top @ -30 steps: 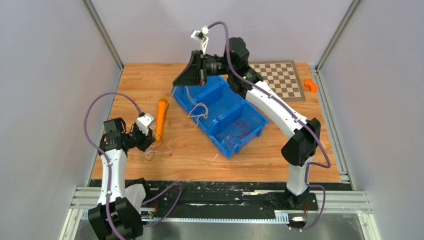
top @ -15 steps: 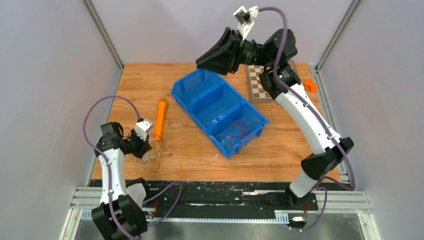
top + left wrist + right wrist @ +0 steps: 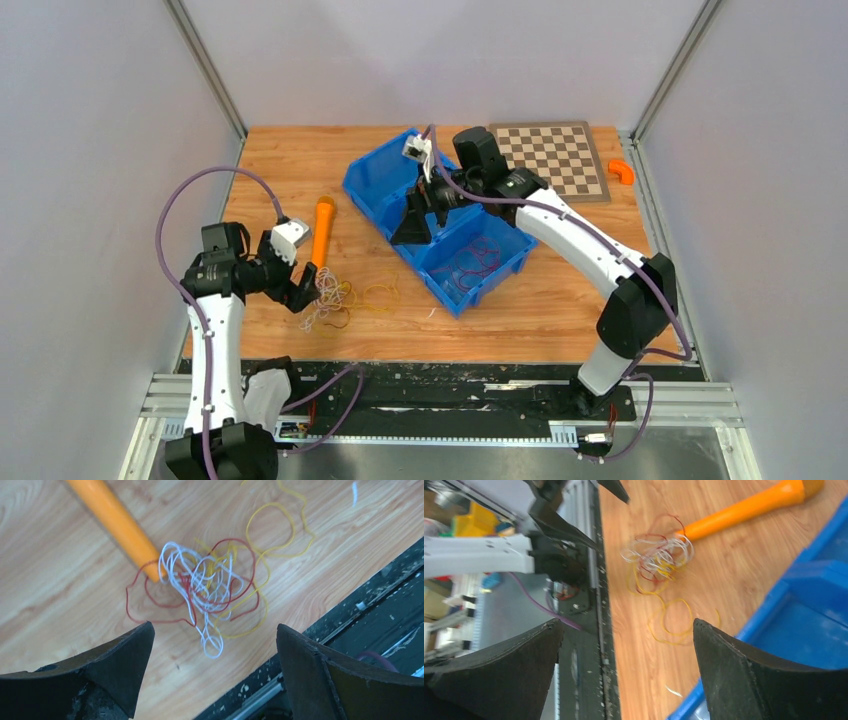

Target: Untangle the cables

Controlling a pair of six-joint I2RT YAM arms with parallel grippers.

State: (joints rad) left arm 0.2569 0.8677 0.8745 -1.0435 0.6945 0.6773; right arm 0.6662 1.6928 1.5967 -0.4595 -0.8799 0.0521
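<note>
The cables (image 3: 334,301) lie as a small tangle of white, red and yellow loops on the wooden table, clear in the left wrist view (image 3: 210,585) and visible from the right wrist (image 3: 656,557). A loose yellow loop (image 3: 381,294) trails from the tangle towards the bin. My left gripper (image 3: 303,297) hovers just left of the tangle, open, holding nothing (image 3: 214,630). My right gripper (image 3: 412,232) hangs open and holding nothing over the blue bin's middle compartment (image 3: 626,622). More red cables (image 3: 470,265) lie in the bin's near compartment.
An orange handle-shaped tool (image 3: 322,230) lies beside the tangle, its end touching it. The blue three-compartment bin (image 3: 365,205) sits mid-table. A chessboard (image 3: 555,160) and a small orange piece (image 3: 622,172) are at the back right. The black table edge rail (image 3: 350,630) runs close to the tangle.
The left gripper opened and the tangle now lies free on the table. The right arm swung down from high above to over the bin, and its gripper opened.
</note>
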